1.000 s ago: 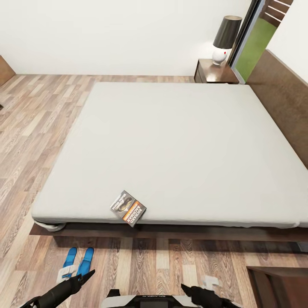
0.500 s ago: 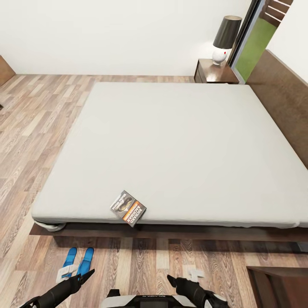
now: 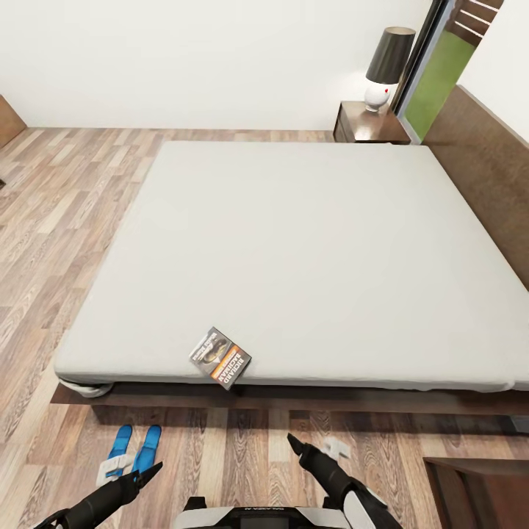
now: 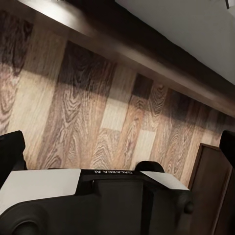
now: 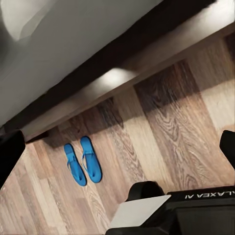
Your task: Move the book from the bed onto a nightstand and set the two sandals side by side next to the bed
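Thin dark-grey paperback book (image 3: 220, 357) at the bed's six-o'clock edge; we judged it light, floppy, best pinched at the overhanging corner. Right pincer (image 3: 295, 444): empty.

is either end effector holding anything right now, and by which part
Nothing is held. The book lies on the bed, the sandals on the floor, both end effectors empty.

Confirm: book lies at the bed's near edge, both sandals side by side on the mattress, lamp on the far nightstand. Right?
One error: the sandals lie on the wood floor beside the bed, not on the mattress; the head view shows it. The book at the near edge and the lamp on the nightstand are right.
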You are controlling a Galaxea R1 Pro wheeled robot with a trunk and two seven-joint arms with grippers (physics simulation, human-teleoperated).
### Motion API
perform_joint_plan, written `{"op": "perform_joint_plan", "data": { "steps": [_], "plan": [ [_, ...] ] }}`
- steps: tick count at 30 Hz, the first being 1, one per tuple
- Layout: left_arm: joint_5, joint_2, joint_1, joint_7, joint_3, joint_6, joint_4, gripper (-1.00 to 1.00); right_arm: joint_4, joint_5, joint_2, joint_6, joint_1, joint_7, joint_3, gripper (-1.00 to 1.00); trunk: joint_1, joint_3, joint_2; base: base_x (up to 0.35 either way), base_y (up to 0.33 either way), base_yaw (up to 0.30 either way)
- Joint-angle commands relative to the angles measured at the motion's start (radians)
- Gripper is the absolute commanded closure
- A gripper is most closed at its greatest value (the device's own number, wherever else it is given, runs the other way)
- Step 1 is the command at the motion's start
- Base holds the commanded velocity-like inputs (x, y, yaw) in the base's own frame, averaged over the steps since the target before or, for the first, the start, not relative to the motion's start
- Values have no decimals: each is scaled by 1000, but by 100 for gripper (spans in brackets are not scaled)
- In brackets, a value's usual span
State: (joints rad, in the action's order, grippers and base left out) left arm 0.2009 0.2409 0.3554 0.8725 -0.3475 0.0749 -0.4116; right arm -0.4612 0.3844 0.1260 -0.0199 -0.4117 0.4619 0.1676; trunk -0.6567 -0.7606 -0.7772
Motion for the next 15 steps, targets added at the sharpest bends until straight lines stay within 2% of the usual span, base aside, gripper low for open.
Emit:
{"op": "perform_joint_plan", "data": {
  "steps": [1, 7, 10, 12, 15],
  "plan": [
    [5, 0, 0, 5, -3, 8, 0, -100, 0, 13, 1, -2, -1, 6, 5, -100, 0, -1, -1, 0, 0, 0],
    [4, 0, 0, 5, -4, 8, 0, -100, -5, 34, 3, -7, -1, 13, 4, -100, 0, -1, -1, 0, 0, 0],
    [4, 0, 0, 5, -4, 8, 0, -100, -21, 38, 2, -12, -1, 46, 4, -100, 0, -1, -1, 0, 0, 0],
    [4, 0, 0, 5, -4, 8, 0, -100, -27, 39, 2, -15, -1, 86, 4, -100, 0, -1, -1, 0, 0, 0],
    [4, 0, 0, 5, -4, 8, 0, -100, -35, 52, 2, -35, -1, 232, 4, -100, 0, -1, -1, 0, 0, 0]
  ]
}}
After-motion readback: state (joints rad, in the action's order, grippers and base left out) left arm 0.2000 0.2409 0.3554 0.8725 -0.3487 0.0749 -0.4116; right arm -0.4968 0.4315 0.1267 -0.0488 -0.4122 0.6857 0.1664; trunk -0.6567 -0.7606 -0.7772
